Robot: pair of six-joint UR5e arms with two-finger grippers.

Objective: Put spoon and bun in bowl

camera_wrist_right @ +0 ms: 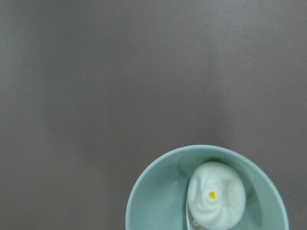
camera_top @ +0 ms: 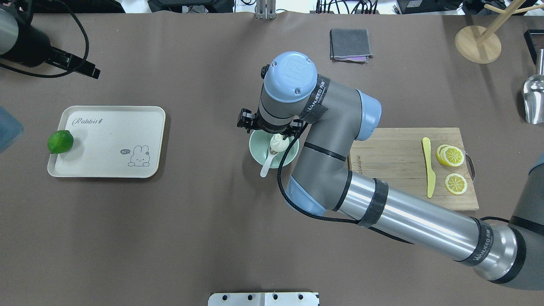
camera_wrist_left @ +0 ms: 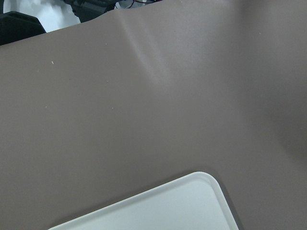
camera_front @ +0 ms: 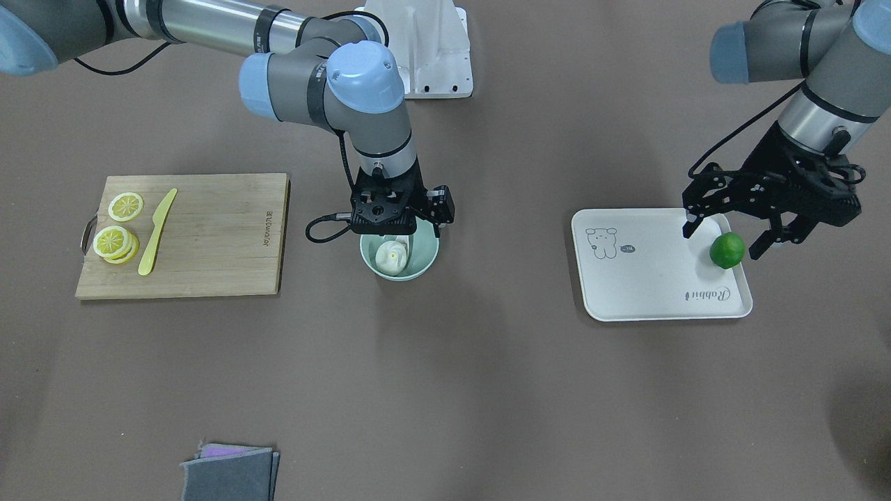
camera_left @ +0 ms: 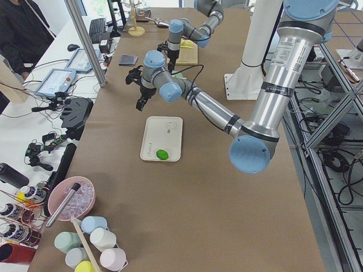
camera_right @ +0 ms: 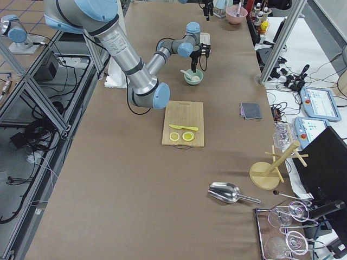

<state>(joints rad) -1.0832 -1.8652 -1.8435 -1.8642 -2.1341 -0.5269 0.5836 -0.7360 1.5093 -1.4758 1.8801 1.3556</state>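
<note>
The pale mint-green bowl (camera_front: 420, 270) (camera_top: 256, 149) (camera_wrist_right: 153, 201) stands mid-table. The white pleated bun (camera_front: 390, 257) (camera_top: 276, 145) (camera_wrist_right: 213, 196) lies inside it. The white spoon (camera_top: 266, 165) also lies in the bowl, under the bun, with its handle sticking out over the rim on the robot's side. My right gripper (camera_front: 384, 231) hangs straight over the bowl, open and empty, just above the bun. My left gripper (camera_front: 724, 239) is open and empty, raised high near the tray.
A beige tray (camera_front: 647, 278) (camera_top: 110, 140) (camera_wrist_left: 168, 206) holds a green lime (camera_front: 727, 250) (camera_top: 60, 141) at its edge. A wooden cutting board (camera_front: 209, 236) (camera_top: 395, 157) carries a yellow knife (camera_front: 156, 233) and lemon slices (camera_front: 118, 229). A folded grey cloth (camera_front: 230, 473) lies at the operators' side.
</note>
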